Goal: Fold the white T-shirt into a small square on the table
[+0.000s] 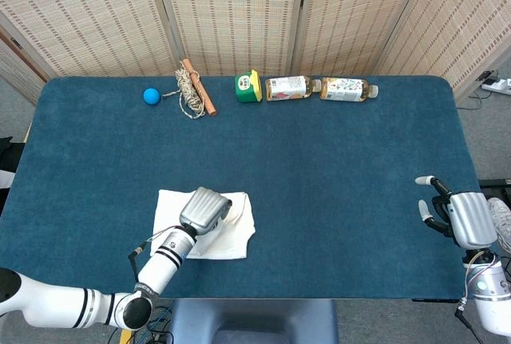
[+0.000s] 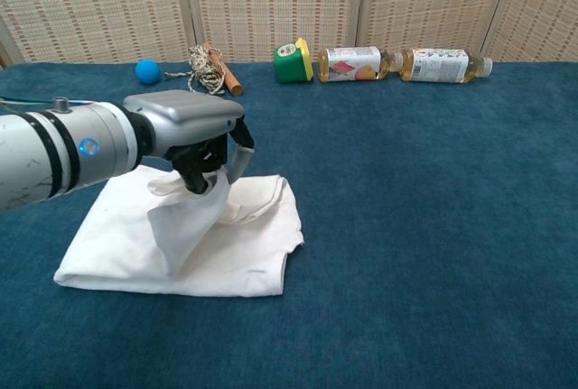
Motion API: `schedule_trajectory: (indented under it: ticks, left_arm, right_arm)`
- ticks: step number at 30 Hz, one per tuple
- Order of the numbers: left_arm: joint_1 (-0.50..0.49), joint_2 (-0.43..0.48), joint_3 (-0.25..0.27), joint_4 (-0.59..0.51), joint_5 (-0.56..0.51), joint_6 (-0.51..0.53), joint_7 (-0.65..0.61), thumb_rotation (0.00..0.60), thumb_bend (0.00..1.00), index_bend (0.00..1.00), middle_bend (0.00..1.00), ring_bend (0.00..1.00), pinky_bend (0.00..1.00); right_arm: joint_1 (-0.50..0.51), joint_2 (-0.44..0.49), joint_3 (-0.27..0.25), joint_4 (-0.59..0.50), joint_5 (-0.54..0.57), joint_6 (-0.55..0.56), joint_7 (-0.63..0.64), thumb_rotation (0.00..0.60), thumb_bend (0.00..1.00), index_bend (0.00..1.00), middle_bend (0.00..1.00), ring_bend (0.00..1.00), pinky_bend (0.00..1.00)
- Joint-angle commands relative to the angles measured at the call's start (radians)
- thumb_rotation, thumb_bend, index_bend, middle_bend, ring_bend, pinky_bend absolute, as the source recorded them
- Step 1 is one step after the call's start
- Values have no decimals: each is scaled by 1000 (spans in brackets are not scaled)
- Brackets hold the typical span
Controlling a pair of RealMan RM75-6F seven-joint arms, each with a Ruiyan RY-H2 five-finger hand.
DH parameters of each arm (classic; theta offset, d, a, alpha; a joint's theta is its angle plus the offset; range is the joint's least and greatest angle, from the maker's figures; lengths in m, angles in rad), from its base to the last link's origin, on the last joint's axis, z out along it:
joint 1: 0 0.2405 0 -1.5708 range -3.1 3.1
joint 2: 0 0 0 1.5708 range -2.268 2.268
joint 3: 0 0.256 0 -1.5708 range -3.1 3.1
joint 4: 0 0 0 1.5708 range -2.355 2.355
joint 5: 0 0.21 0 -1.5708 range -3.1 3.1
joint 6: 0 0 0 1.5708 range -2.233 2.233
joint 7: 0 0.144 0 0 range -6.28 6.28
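Observation:
The white T-shirt lies partly folded near the table's front left. My left hand hovers over its middle and pinches a flap of the cloth, lifted and hanging from the fingers. My right hand is at the table's right edge, fingers apart, holding nothing; the chest view does not show it.
Along the far edge lie a blue ball, a rope bundle with a wooden stick, a green container and two bottles. The blue cloth-covered table spreads between the shirt and my right hand.

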State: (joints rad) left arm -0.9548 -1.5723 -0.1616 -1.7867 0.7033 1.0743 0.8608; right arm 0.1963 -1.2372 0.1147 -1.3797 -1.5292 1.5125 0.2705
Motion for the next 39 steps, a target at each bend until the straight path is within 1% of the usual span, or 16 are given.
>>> schedule_trajectory:
  ticks: [1,11,19,29,35,39]
  left_arm:
    - [-19,-24,-9,16,-23,18,17,600,524,604,925,824,967]
    - [-73,-86,-36,53,-120,57,71,600,524,602,921,824,968]
    - [-104,-104,-43,44,-139,68,89,600,524,602,920,824,968]
    - [-137,-121,-24,28,-164,65,118,600,523,600,918,820,968]
    - [-154,-138,-17,38,-175,67,129,600,522,595,913,815,967]
    - [-164,-148,-11,49,-172,75,140,600,520,565,908,813,967]
  right_arm:
    - [-2,0,0,2,1,0,2,600,451,334,972,1000,1000]
    - [-11,-1,-1,14,6,2,12,600,451,334,972,1000,1000]
    - [-17,0,1,19,8,5,18,600,451,334,972,1000,1000]
    - [-26,1,1,25,12,8,25,600,451,334,972,1000,1000]
    - [-30,1,1,29,13,9,28,600,451,334,972,1000,1000]
    - [-32,1,2,30,12,10,31,600,451,334,972,1000,1000]
